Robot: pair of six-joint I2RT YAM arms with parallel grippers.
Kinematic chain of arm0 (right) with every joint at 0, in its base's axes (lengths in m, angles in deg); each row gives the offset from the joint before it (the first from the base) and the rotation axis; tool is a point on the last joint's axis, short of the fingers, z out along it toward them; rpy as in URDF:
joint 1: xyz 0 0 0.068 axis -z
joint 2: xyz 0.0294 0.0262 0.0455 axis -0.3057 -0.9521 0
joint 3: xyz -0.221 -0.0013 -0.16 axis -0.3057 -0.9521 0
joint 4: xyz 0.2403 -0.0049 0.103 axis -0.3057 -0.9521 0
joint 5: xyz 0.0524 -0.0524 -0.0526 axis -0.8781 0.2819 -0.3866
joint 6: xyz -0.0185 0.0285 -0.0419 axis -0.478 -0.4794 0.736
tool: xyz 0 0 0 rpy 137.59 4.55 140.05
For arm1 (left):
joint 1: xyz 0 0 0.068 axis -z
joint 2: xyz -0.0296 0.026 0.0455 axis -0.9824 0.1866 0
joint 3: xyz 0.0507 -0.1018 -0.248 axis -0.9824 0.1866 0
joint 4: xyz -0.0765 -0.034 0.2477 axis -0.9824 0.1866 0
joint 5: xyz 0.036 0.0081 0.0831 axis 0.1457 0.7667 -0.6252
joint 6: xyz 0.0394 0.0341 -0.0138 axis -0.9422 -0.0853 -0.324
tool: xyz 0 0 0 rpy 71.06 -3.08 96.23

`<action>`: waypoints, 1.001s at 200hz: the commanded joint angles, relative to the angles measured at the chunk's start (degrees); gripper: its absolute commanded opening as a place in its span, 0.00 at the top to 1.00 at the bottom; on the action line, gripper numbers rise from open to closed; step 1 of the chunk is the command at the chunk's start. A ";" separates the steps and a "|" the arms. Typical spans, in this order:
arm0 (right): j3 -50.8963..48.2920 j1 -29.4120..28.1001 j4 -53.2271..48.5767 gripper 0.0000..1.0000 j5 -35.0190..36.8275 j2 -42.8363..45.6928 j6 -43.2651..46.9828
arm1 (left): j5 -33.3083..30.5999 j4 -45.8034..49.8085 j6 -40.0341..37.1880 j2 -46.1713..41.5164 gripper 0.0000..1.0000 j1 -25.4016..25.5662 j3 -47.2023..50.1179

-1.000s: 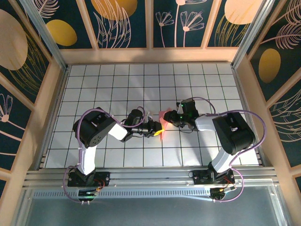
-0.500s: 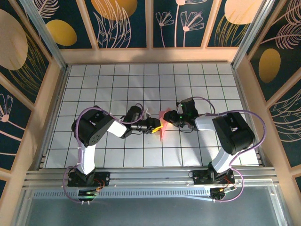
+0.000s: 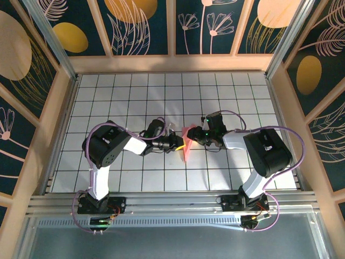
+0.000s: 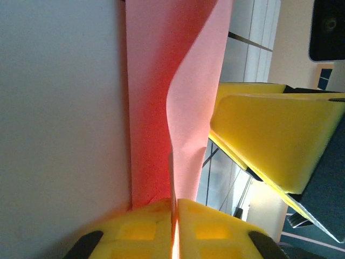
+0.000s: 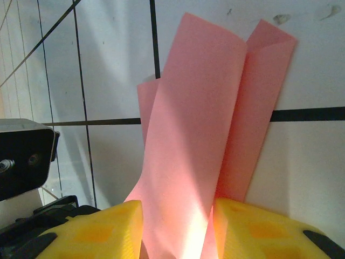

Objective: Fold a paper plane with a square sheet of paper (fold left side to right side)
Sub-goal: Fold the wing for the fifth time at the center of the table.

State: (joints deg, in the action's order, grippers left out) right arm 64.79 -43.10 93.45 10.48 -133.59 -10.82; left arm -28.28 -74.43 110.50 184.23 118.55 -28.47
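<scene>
The white gridded table (image 3: 135,97) lies inside patterned walls (image 3: 140,27), with both arms bent inward from its near edge so that they meet near the middle. The left arm (image 3: 108,148) reaches to the right and the right arm (image 3: 267,148) reaches to the left. Between their tips lies the paper (image 3: 187,152), a salmon-pink sheet folded into long layers and bowed up a little from the table, its lower corner pointing toward the near edge. The left gripper (image 3: 182,143) meets it from the left. In the left wrist view its yellow fingers (image 4: 145,226) are pressed together with one edge of the paper (image 4: 188,108) pinched in the thin seam between them, and the sheet runs away from the gripper (image 4: 175,213) in a soft curve. The right gripper (image 3: 191,135) meets the paper from the right. In the right wrist view its pads (image 5: 102,232) stand apart, and the bowed layers of the paper (image 5: 199,135) fill the gap of the gripper (image 5: 178,232) and are not yet held. One of its fingers (image 4: 275,135) sits just beside the sheet in the left wrist view.
</scene>
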 commanded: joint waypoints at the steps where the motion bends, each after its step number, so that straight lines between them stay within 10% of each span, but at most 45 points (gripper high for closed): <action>1: 0.67 -0.70 -2.91 0.60 2.84 -1.96 1.87 | -0.87 2.67 -2.56 0.83 0.92 -0.46 -1.71; 200: 2.08 -0.93 -3.64 0.60 2.14 -0.07 1.92 | -4.28 13.40 -8.39 3.18 0.96 -0.38 -4.39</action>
State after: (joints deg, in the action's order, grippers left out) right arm 66.26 -43.51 90.65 11.12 -133.85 -9.75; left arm -29.07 -67.51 104.94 184.93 118.55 -31.66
